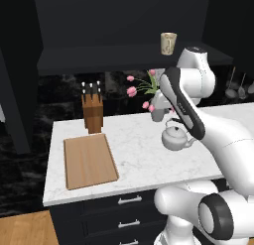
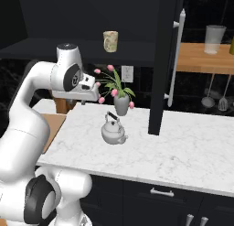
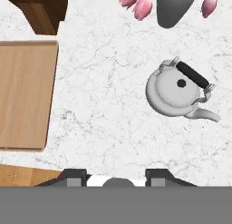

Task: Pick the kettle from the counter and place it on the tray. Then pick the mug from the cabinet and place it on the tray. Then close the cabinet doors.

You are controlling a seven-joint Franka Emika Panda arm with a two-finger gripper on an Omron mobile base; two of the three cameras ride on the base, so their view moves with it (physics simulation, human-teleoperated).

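The silver-white kettle (image 1: 174, 136) (image 2: 112, 131) stands upright on the white marble counter (image 1: 144, 162), its dark handle on top. In the hand view the kettle (image 3: 179, 92) lies ahead and to the right of my gripper (image 3: 117, 177). The gripper hangs above the counter, open, with nothing between its fingertips (image 3: 76, 176). The wooden tray (image 1: 89, 160) (image 3: 25, 94) lies flat at the counter's left end, bare. The cream mug (image 1: 168, 43) (image 2: 110, 40) stands on the shelf of the black cabinet (image 1: 124, 58). Both cabinet doors stand open, the right one's bar handle (image 2: 176, 60) facing right.
A grey vase of pink tulips (image 2: 121, 101) (image 3: 174, 7) stands just behind the kettle. A wooden knife block (image 1: 93, 111) (image 3: 41, 10) sits behind the tray. Utensils (image 2: 215, 90) hang at the far right. Dark drawers (image 1: 129, 214) run below the counter.
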